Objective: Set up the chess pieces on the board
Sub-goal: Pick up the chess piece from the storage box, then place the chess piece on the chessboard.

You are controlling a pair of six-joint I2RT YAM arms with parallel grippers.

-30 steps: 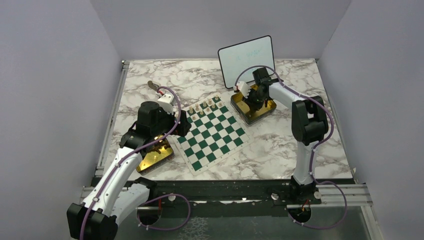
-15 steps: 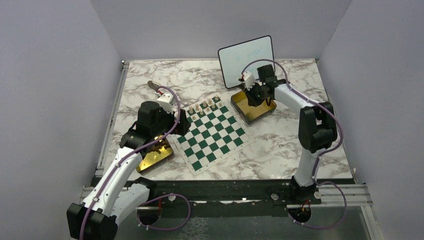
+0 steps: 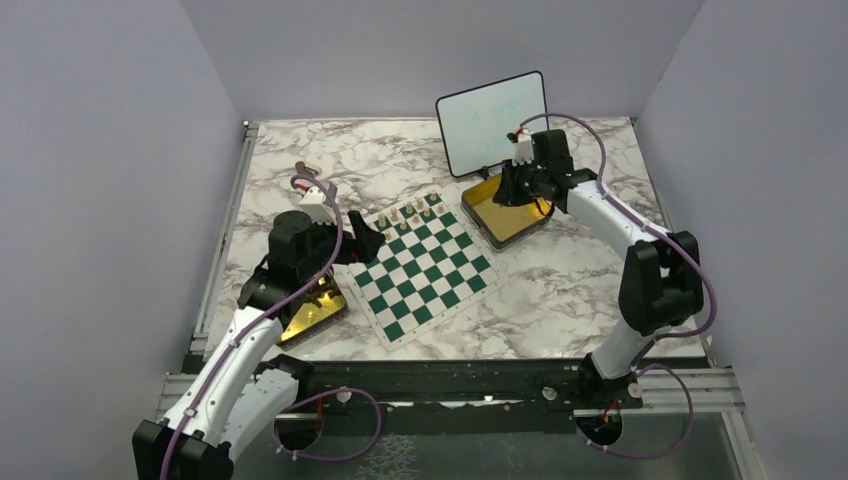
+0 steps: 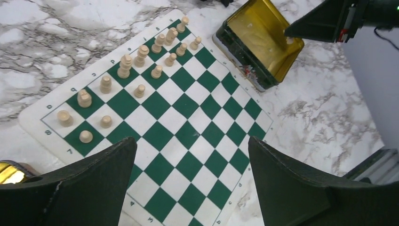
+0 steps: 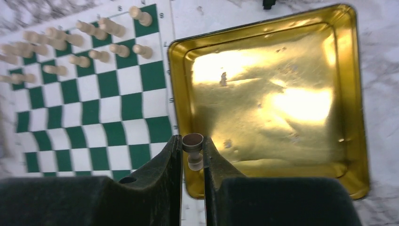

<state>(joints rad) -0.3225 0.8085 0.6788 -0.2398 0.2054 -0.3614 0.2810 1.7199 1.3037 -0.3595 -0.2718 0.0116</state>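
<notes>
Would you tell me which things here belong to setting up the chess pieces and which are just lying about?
Belong: board; pale chess pieces on it; held piece in right gripper.
Lying about: whiteboard; right gold tin; left gold tin.

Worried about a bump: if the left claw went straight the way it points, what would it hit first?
Probably bare squares of the board, clear of the pale pieces; depth is hard to judge.
</notes>
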